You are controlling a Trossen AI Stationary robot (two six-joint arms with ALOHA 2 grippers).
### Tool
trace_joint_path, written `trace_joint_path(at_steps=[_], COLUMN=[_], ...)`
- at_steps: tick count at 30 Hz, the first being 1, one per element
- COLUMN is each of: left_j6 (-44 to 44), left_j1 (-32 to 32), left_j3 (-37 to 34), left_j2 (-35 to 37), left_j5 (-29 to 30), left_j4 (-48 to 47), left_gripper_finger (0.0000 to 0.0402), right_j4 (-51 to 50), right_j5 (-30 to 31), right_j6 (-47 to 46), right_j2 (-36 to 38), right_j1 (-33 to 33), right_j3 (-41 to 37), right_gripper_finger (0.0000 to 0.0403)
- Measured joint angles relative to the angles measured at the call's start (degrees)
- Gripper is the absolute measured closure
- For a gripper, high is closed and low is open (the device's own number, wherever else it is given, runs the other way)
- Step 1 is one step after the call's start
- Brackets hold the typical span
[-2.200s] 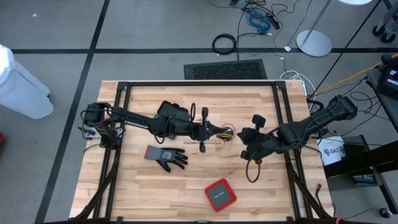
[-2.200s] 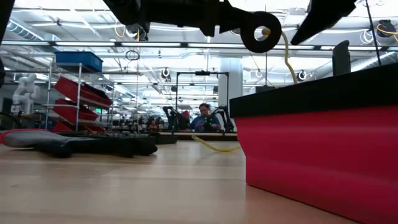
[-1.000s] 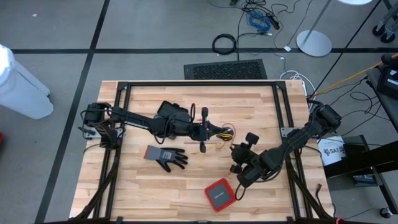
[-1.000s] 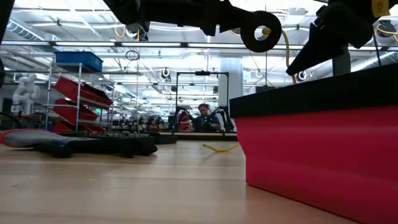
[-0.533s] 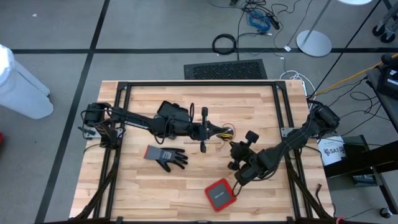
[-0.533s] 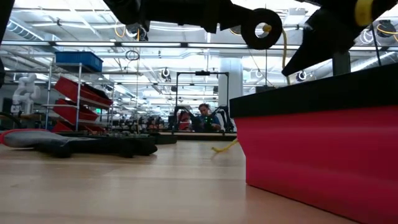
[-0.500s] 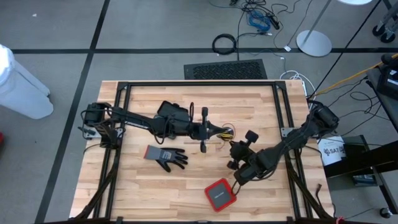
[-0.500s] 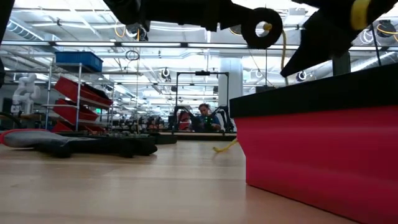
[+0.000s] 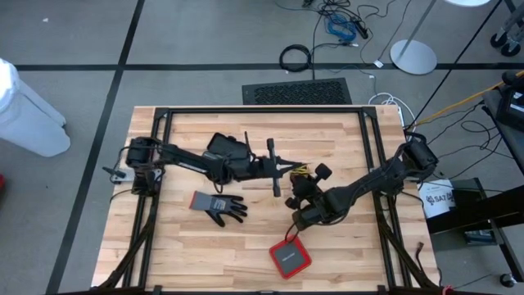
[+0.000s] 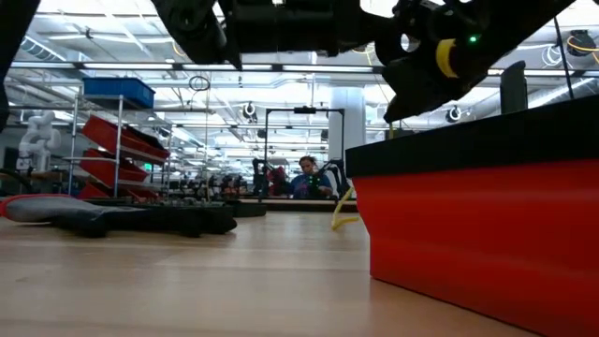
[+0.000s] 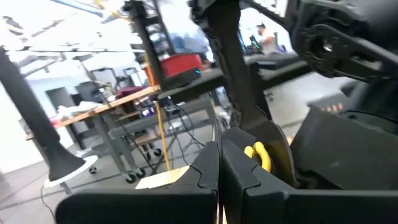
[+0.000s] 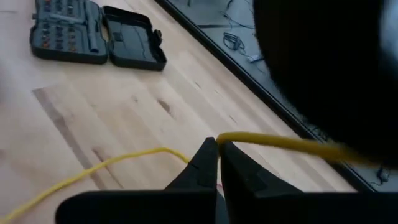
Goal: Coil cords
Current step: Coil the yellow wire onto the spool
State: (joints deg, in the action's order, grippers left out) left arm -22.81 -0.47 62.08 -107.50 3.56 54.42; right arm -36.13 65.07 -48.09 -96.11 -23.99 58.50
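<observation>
The yellow cord (image 9: 300, 172) runs between my two grippers at the table's middle, and one strand hangs down to the wood (image 10: 341, 213). My left gripper (image 9: 283, 169) is shut, with a yellow bend of the cord (image 11: 259, 155) right beside its fingers. My right gripper (image 9: 298, 195) is shut on the cord just to the near right of it, a little above the table. I cannot make out the red cord. My left gripper has its fingers closed, with a short yellow bend of the cord (image 11: 256, 153) showing at their side. The fingers lie about level and point toward the table's right. The fingers hide the place of contact. My right gripper pinches the yellow cord at its fingertips (image 12: 225, 138). The fingers lie across the cord. One stretch runs off straight toward my left gripper (image 12: 292, 145). The other stretch trails slack down onto the wood (image 12: 106, 167).
A grey and black glove (image 9: 219, 205) lies at the near left of the grippers. A red box with a black rim (image 9: 289, 256) stands near the front edge. A black tool case (image 9: 226, 145) lies open under my left arm. Black frame rails (image 9: 262, 110) border the table.
My right gripper has gone toward the table's left and far edge, close up to my left gripper, taking the yellow cord along. My left arm has reached a little toward the right. The cord's hanging strand has slid along the table toward the red box.
</observation>
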Motion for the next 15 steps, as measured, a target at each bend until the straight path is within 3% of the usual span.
trace_joint_path(at_steps=[7,15], left_j6=[2.8,1.0], left_j1=[-0.1,0.0], left_j3=[0.0,0.0], left_j2=[-4.8,-6.3], left_j5=[5.2,4.5], left_j4=[8.7,8.2], left_gripper_finger=[0.0402,0.0402], right_j4=[1.1,0.4], right_j5=[1.4,-0.7], right_j6=[0.7,4.1], right_j2=[0.2,1.3], right_j1=[1.4,1.0], right_j3=[0.0,0.0], right_gripper_finger=[0.0403,0.0403])
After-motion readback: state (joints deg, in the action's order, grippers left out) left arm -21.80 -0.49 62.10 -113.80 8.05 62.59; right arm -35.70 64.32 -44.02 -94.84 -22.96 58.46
